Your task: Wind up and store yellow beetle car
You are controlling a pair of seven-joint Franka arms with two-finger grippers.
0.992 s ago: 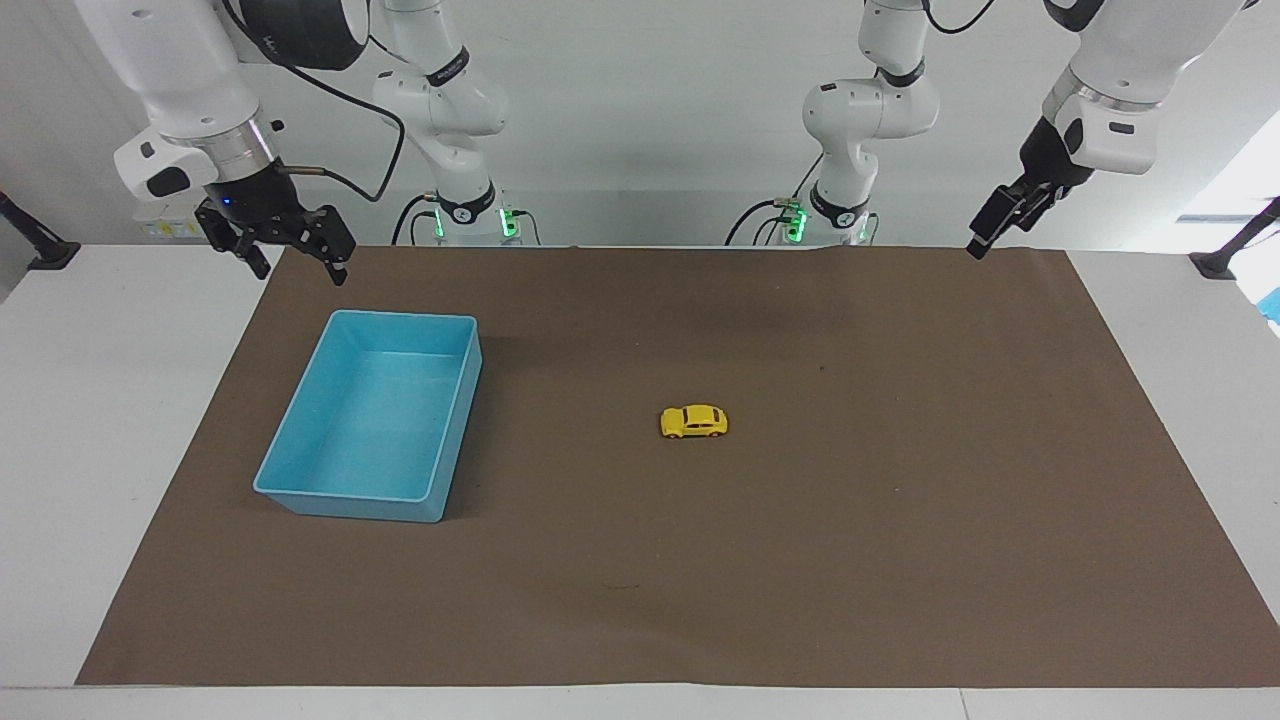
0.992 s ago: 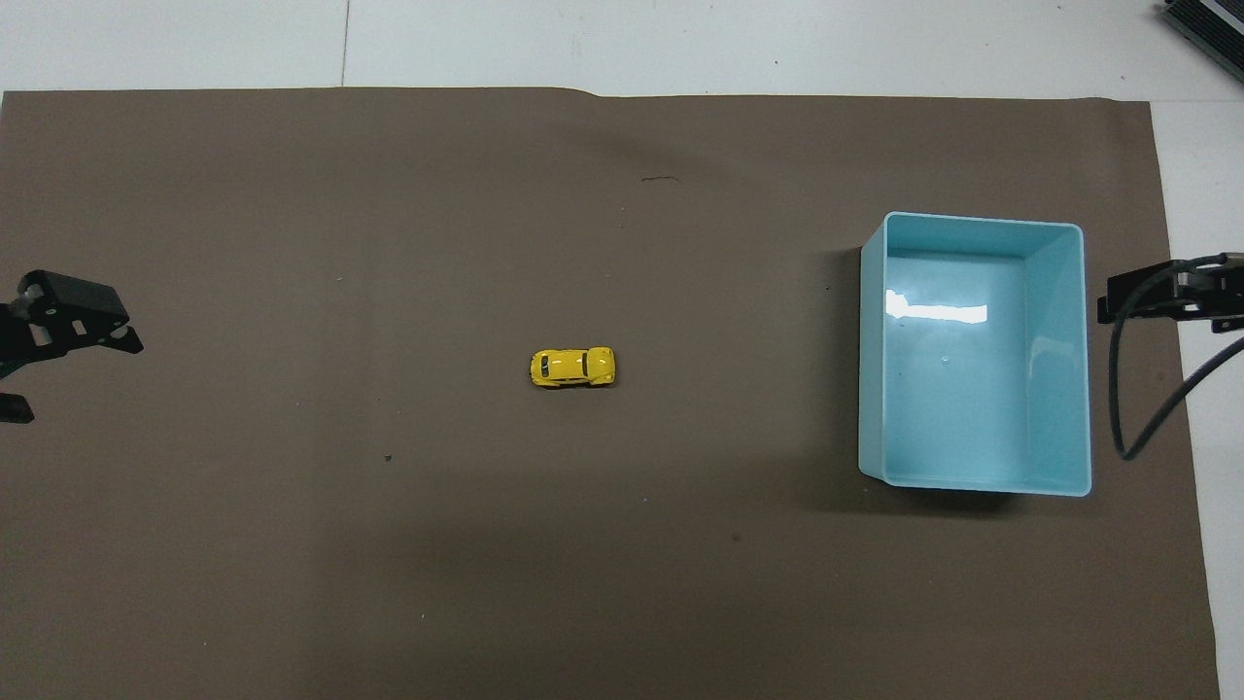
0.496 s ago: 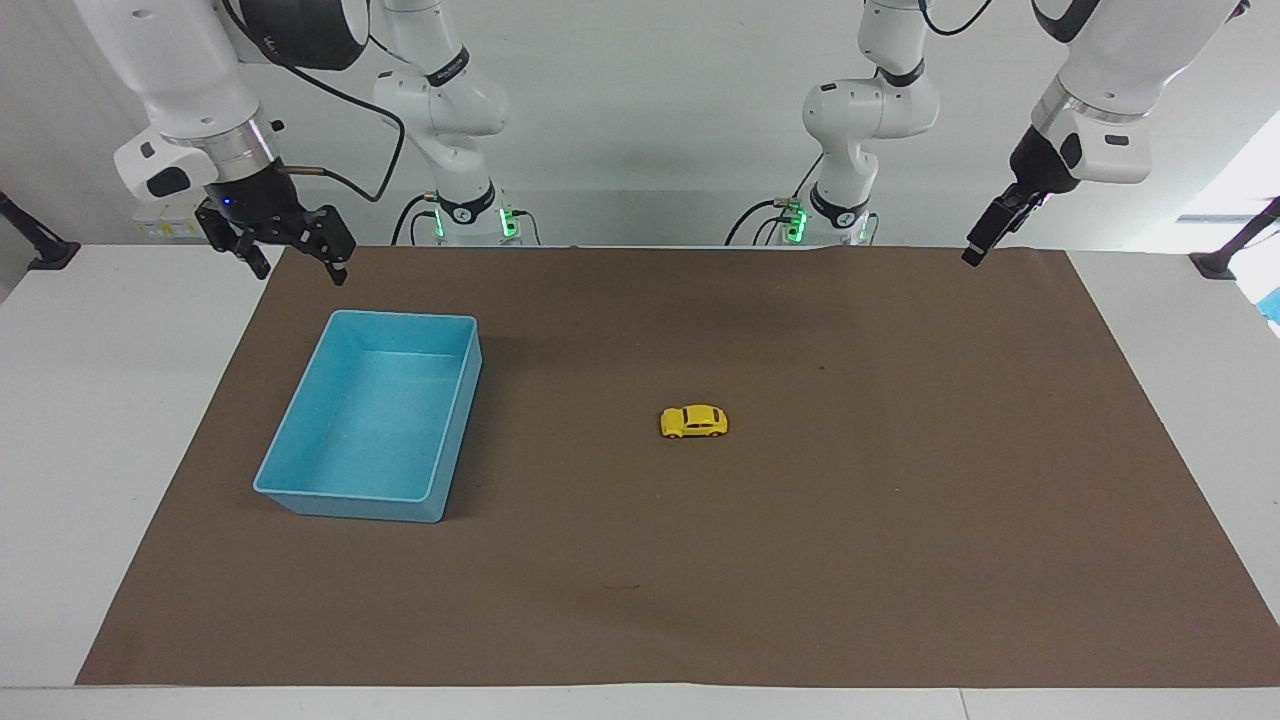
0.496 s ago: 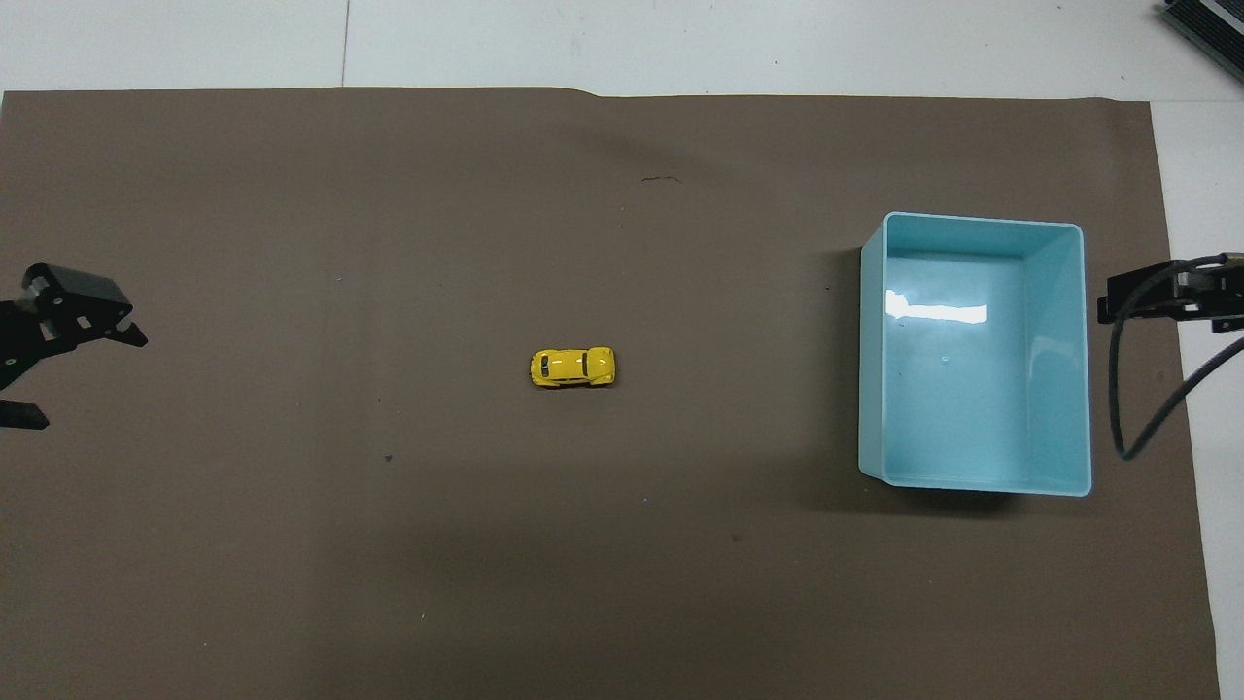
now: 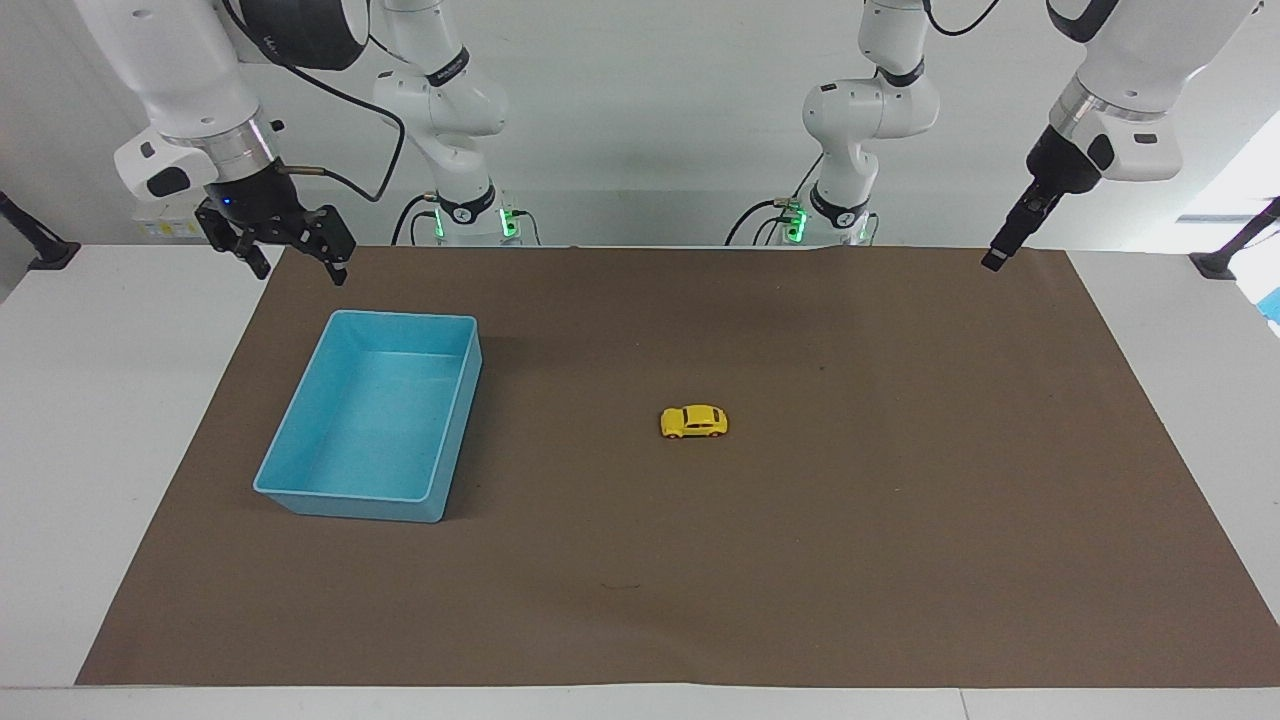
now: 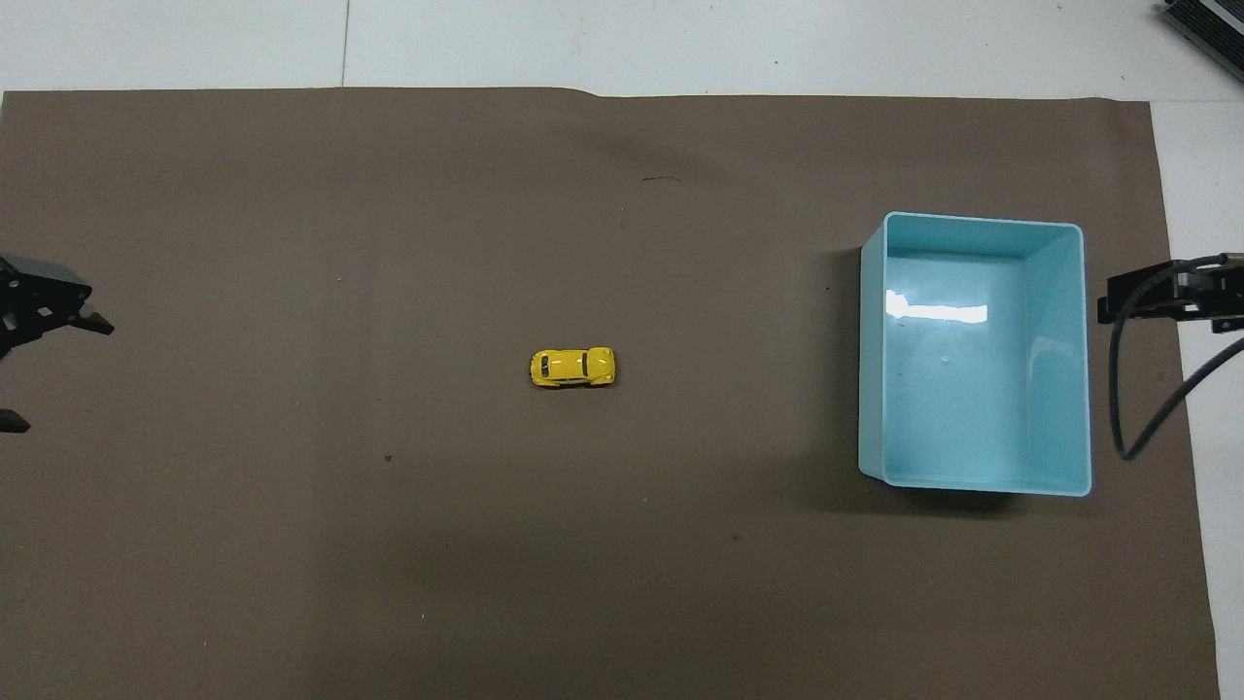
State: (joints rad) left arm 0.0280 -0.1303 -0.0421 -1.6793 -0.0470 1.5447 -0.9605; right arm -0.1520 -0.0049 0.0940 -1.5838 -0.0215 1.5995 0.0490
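The yellow beetle car (image 5: 693, 422) (image 6: 572, 367) stands on its wheels alone in the middle of the brown mat, with no gripper near it. The light blue bin (image 5: 370, 425) (image 6: 977, 389) sits empty toward the right arm's end of the table. My right gripper (image 5: 300, 272) (image 6: 1147, 297) hangs open over the mat's edge, close to the bin's outer side. At the left arm's end, my left gripper (image 5: 997, 260) (image 6: 53, 374) hovers open above the mat's edge with nothing in it.
A brown mat (image 5: 800, 560) covers most of the white table (image 5: 90, 450). A black cable (image 6: 1132, 408) loops down from the right arm beside the bin. Both arm bases (image 5: 470, 215) stand at the robots' edge of the table.
The left gripper has shifted very slightly toward the left arm's end of the table and turned noticeably. The right gripper, the car and the bin have not moved.
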